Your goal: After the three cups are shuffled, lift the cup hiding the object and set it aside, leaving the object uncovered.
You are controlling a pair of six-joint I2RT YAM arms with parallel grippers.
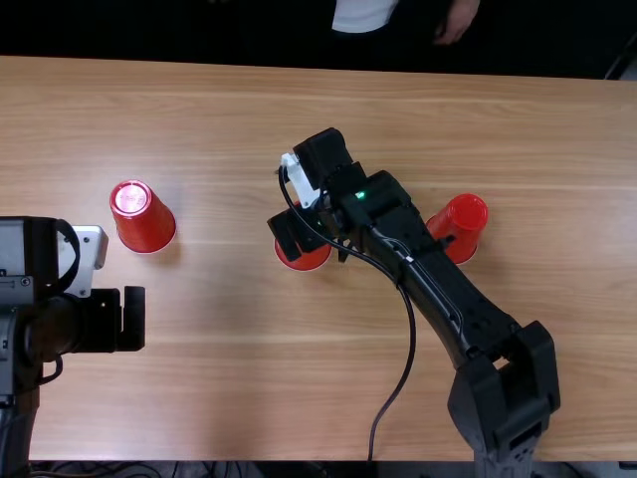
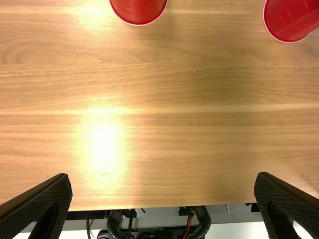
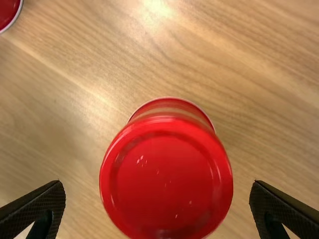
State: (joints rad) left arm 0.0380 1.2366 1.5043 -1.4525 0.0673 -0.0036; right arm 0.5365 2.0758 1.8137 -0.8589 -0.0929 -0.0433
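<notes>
Three red cups stand upside down in a row on the wooden table (image 1: 229, 119). My right gripper (image 1: 303, 243) hangs over the middle cup (image 1: 311, 261) and hides most of it. In the right wrist view that middle cup (image 3: 166, 174) sits between the two fingers (image 3: 35, 209), which stand wide apart and clear of its sides, so the right gripper (image 3: 159, 216) is open. The left cup (image 1: 142, 216) and right cup (image 1: 460, 227) stand free. My left gripper (image 1: 131, 319) is open near the table's front left, with nothing between its fingers (image 2: 37, 209).
The right arm (image 1: 448, 299) runs diagonally from the front right and passes close by the right cup. In the left wrist view, two red cups (image 2: 138, 10) (image 2: 290, 20) stand far ahead across bare wood. Another cup's rim (image 3: 7, 12) shows in the right wrist view's corner.
</notes>
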